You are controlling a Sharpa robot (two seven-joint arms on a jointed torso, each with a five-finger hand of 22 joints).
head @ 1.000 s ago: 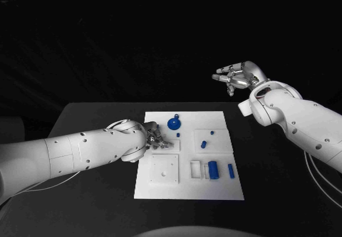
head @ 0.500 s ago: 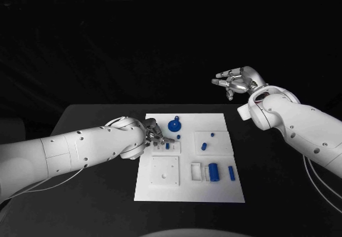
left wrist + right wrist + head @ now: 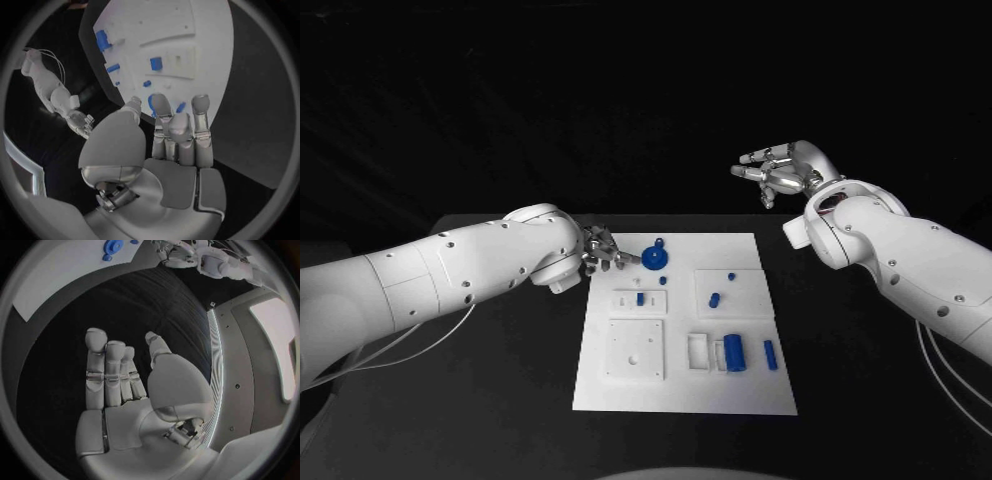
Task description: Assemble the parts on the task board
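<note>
Blue round part [image 3: 655, 252] on the task board [image 3: 687, 380], just beside the left hand's [image 3: 603, 250] closed, empty fingers [image 3: 162, 107].

Black table [image 3: 473, 400], white task board [image 3: 685, 385] flat at middle

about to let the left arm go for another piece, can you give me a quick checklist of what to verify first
1. Left hand holds nothing: ok, its fingers are closed and bare in the left wrist view.
2. Right hand out of the way: ok, raised beyond the table's far right, open.
3. Small blue peg seated in its block: cannot tell, it shows as a small blue mark.
4. Round blue piece free to reach: ok, it lies on the board's far end beside the left hand.
5. Blue cylinder and bar in place on the board: ok, lying near the right edge.
</note>
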